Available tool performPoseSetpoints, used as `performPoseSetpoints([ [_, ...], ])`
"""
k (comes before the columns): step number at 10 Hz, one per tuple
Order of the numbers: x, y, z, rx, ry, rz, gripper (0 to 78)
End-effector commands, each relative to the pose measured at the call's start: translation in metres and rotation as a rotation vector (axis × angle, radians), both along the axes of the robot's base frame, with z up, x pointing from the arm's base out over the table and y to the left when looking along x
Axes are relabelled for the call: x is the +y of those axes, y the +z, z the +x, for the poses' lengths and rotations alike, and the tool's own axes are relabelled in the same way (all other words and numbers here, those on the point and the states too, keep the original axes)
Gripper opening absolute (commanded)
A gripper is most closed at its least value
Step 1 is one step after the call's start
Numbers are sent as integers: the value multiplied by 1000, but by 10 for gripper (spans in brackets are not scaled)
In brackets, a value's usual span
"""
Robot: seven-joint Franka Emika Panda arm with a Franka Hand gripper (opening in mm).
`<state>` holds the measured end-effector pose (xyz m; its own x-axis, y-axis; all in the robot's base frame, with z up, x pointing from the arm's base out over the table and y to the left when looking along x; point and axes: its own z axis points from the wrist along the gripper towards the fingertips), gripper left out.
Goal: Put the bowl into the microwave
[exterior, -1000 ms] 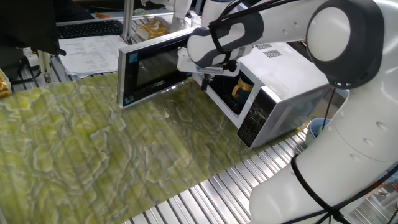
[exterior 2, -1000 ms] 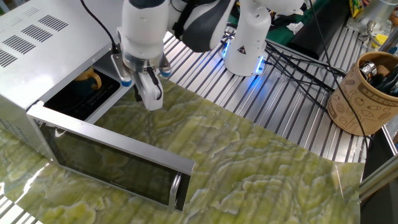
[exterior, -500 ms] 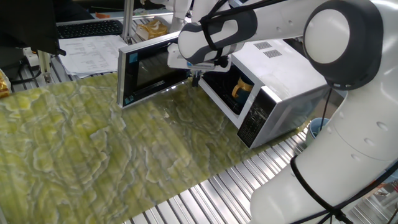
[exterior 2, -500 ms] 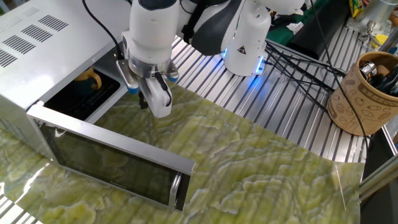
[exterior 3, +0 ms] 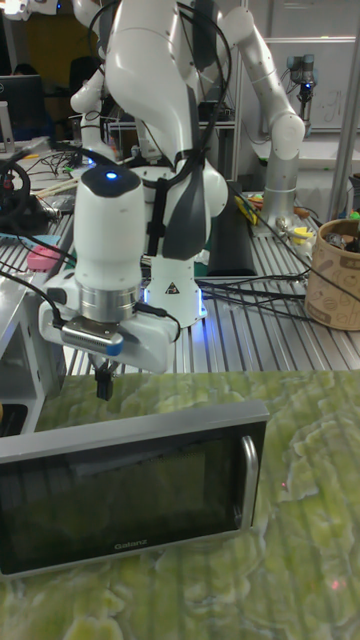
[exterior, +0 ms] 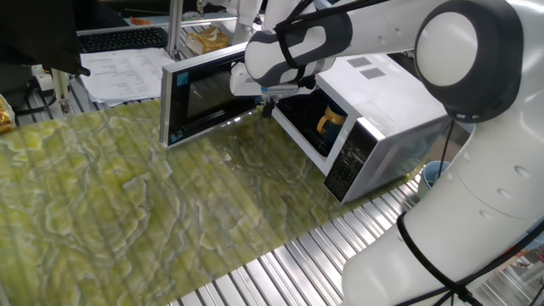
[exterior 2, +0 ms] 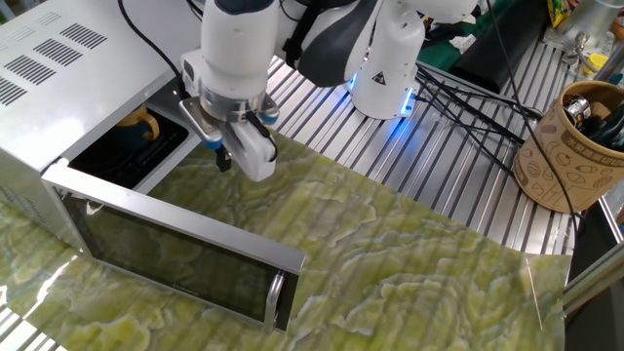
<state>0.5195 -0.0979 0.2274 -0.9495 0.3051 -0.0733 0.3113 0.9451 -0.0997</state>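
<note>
1. One fixed view: the bowl (exterior: 331,121) sat inside the open microwave (exterior: 387,127); the gripper (exterior: 267,106), empty, hung outside the cavity, left of the bowl.
2. The other fixed view: the bowl (exterior 2: 137,125) lay left of the gripper (exterior 2: 237,156); finger spacing could not be told.
3. Tall fixed view: the door (exterior 3: 130,497) stood open below the gripper (exterior 3: 103,382); the bowl was hidden.

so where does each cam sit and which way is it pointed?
One fixed view: high, off the microwave's control-panel corner, looking into its cavity at the bowl; arm links and gripper show.
The other fixed view: high above the microwave top, facing the robot base; wrist shows.
Tall fixed view: low, behind the open door, facing the base.
All share the door and gripper.
</note>
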Motion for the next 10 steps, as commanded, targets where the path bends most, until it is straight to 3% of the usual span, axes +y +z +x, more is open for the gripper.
performPoseSetpoints([
  [1,6,5,2,-14,6,20,11],
  [3,30,18,7,-28,-13,19,11],
  [5,61,46,18,-33,-35,9,11],
  [10,83,90,38,-15,-71,12,11],
])
